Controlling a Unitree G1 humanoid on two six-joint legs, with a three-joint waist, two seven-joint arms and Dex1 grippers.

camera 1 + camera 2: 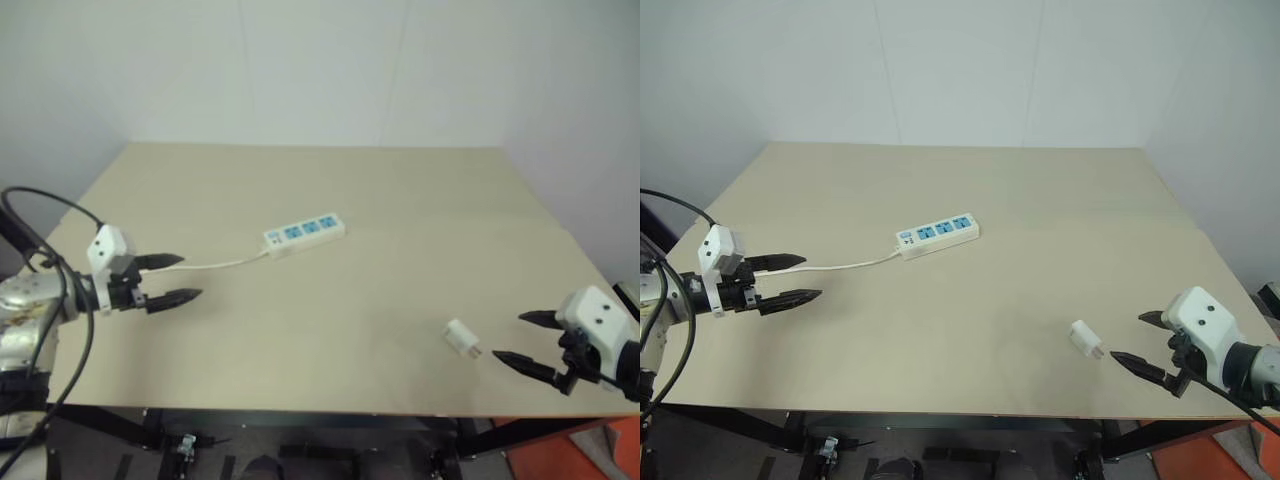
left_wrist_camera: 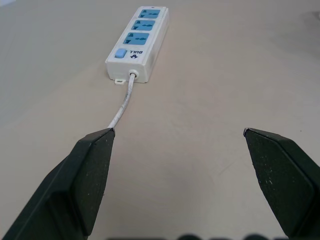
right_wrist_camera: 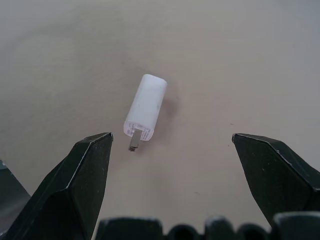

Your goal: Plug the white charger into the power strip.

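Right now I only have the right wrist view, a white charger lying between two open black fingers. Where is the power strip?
Observer: The power strip lies flat near the table's middle, well apart from the white charger.
Operator: Anything plugged into it?
Observer: No, all three blue outlets face up and are free.
Operator: Where is the other arm?
Observer: The left gripper hovers open over the table's left side, pointing along the thin cord toward the strip and holding nothing.
Operator: And my gripper from above?
Observer: The right gripper sits just beside the charger near the table's front edge, without touching it.
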